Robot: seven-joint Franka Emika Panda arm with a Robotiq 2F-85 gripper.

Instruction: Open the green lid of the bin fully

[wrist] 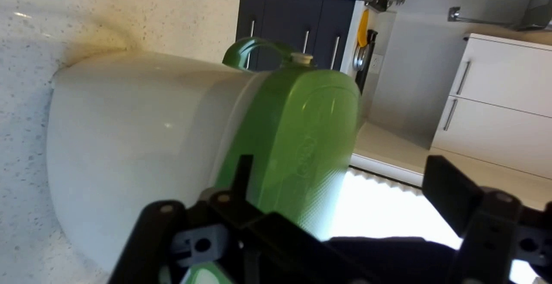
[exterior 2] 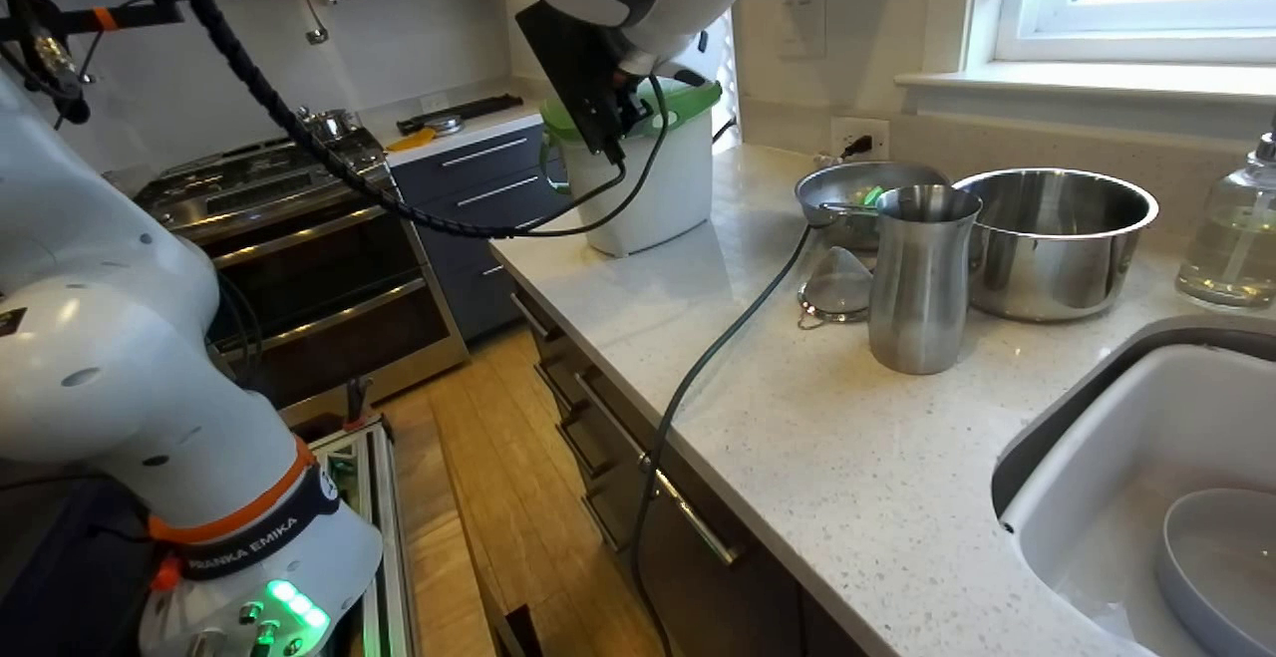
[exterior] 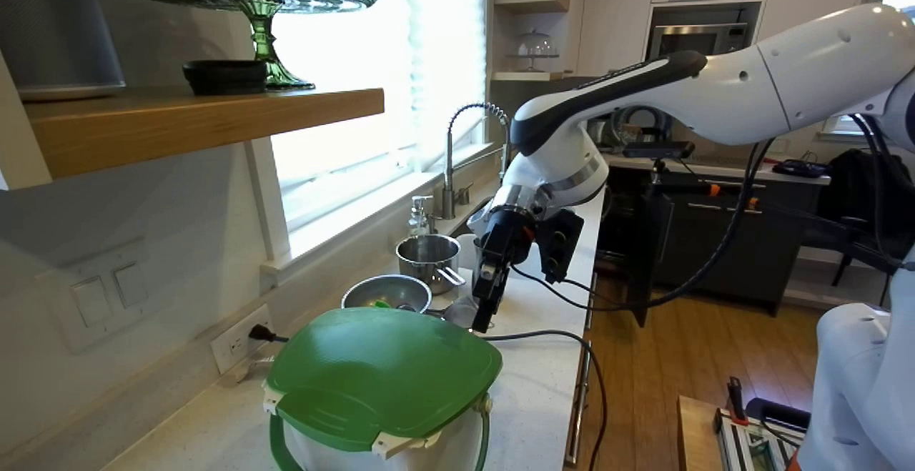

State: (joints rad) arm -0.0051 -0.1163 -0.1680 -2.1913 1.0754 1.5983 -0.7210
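Jaws stand wide apart, apparently one above the other, with nothing visibly gripped. Bin (wrist: 129, 146) stands upright on the bench (exterior 2: 847, 468); its lid (exterior: 386, 371) is down over the top. Judged progress: approach nearly complete, lid not yet raised. Remaining: engage the lid's edge, lift, and swing it fully back. Contact between jaws and lid cannot be confirmed. Arm (exterior: 736, 92) extends over the bench, far end dipping, jaws directed toward the lid's edge; the sideways wrist view suggests a quarter-turn roll.
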